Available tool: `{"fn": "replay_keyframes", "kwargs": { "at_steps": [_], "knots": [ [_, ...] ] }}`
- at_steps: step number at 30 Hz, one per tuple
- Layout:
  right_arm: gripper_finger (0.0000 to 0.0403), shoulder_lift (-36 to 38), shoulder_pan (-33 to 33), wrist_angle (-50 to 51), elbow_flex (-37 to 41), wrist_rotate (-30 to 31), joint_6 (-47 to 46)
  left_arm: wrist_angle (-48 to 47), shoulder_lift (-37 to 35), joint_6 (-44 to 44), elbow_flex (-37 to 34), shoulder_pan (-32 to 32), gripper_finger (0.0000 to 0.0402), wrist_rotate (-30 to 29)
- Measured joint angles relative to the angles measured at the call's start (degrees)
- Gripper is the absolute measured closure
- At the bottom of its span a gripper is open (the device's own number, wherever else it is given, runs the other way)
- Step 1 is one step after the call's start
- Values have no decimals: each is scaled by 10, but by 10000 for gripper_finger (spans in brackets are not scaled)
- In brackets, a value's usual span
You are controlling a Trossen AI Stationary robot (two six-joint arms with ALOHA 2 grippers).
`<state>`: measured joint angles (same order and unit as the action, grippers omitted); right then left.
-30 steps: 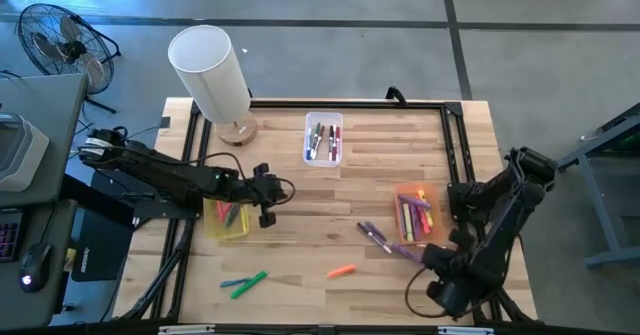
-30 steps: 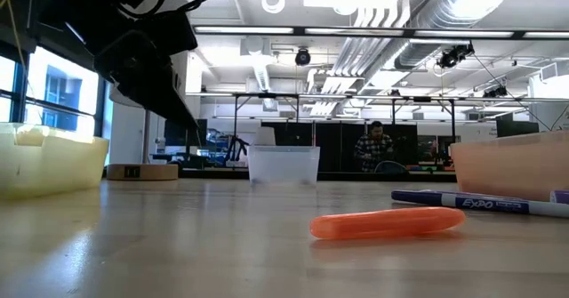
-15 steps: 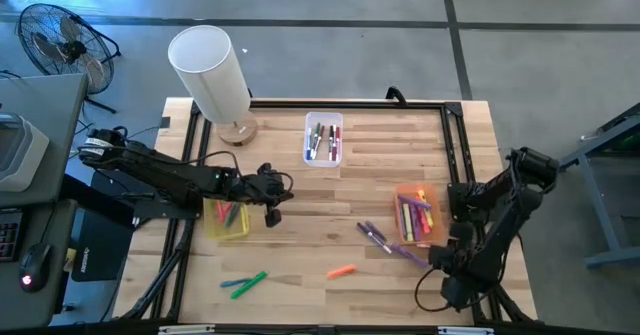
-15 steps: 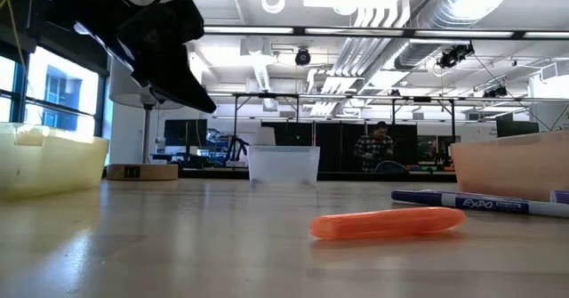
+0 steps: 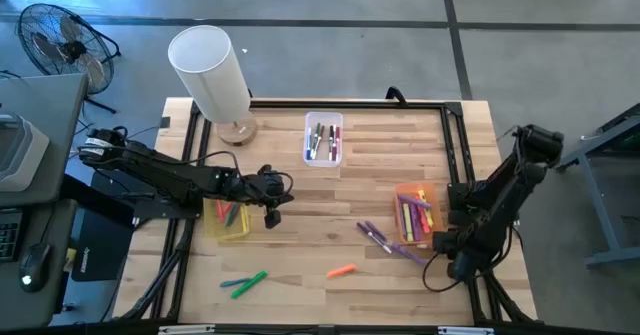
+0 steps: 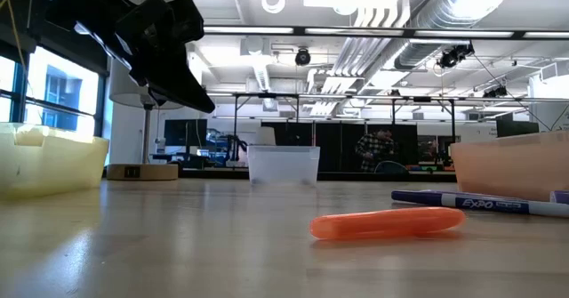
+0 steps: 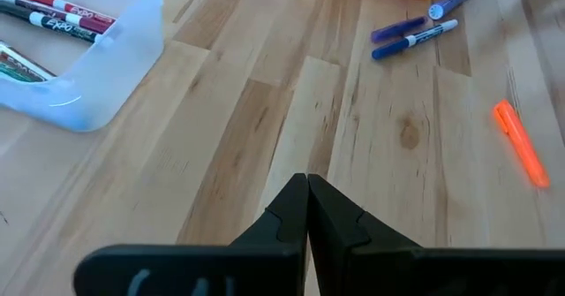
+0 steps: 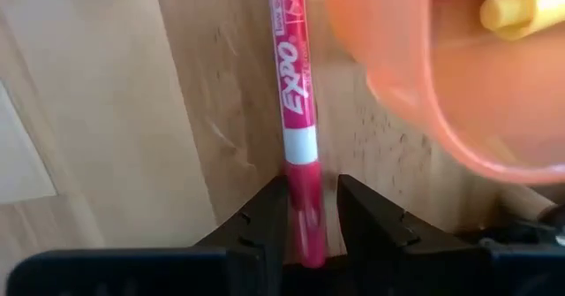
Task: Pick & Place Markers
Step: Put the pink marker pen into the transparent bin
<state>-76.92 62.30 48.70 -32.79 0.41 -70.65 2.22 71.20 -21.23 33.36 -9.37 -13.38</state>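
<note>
Markers lie loose on the table: purple ones (image 5: pixel 385 240), an orange one (image 5: pixel 341 271) and green and blue ones (image 5: pixel 243 283). More markers fill the clear bin (image 5: pixel 323 138), the yellow bin (image 5: pixel 228 218) and the orange bin (image 5: pixel 415 213). My right gripper (image 8: pixel 311 185) is low at the orange bin's near right corner (image 5: pixel 440 243). It is open, and its fingers straddle one end of a red marker (image 8: pixel 296 84) that lies beside the bin (image 8: pixel 415 93). My left gripper (image 5: pixel 272 215) hangs shut and empty above the table, beside the yellow bin. My right gripper has the red marker's near end (image 8: pixel 305 230) between its two fingers, which run along the marker. One finger (image 8: pixel 265 212) lies against its side. A narrow gap shows at the other finger (image 8: pixel 366 212). The marker lies flat on the table.
A white lamp (image 5: pixel 210 75) stands at the far left corner. A black frame (image 5: pixel 455 135) runs along the table's far and right sides. Bare wood lies between the bins in the middle. Beyond the table a person stands far off (image 6: pixel 373 151).
My right gripper has moved toward the table's far edge, up to the orange bin's near right corner. My left gripper has barely moved and stays shut.
</note>
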Motion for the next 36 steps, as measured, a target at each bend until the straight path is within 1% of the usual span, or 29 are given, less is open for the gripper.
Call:
{"fn": "replay_keyframes", "kwargs": {
  "at_steps": [3, 6, 8, 12, 14, 18, 22, 25, 28, 30, 36],
  "knots": [
    [322, 30, 0, -52, 35, -5, -13, 0, 0, 0, 0, 0, 401, 0],
    [331, 45, 0, -75, 57, -10, -18, 0, 0, 0, 0, 0, 401, 0],
    [341, 48, 0, -76, 54, -11, -39, 1, 0, 0, 0, 0, 401, -1],
    [370, 44, 0, -66, 34, -16, -40, 2, 0, 0, 0, 0, 401, -1],
    [383, 44, 0, -92, 26, -24, -46, 2, 0, 1, 0, 0, 401, 2],
    [383, 43, 0, -115, 26, -46, -81, 2, 0, 1, 0, 0, 401, 5],
    [379, 38, 0, -135, 24, -56, -116, 3, 0, 1, 0, 0, 401, 20],
    [379, 35, 0, -142, 24, -74, -121, 3, 0, 1, 0, 0, 401, 21],
    [384, 35, 0, -121, 9, -83, -132, 3, 0, 1, 0, 0, 401, 27],
    [384, 35, 0, -92, -13, -77, -131, 3, 0, 1, 0, 0, 401, 28],
    [382, 35, 0, 34, -114, -32, -126, 3, 0, 1, 0, 0, 401, 28]
  ]
}}
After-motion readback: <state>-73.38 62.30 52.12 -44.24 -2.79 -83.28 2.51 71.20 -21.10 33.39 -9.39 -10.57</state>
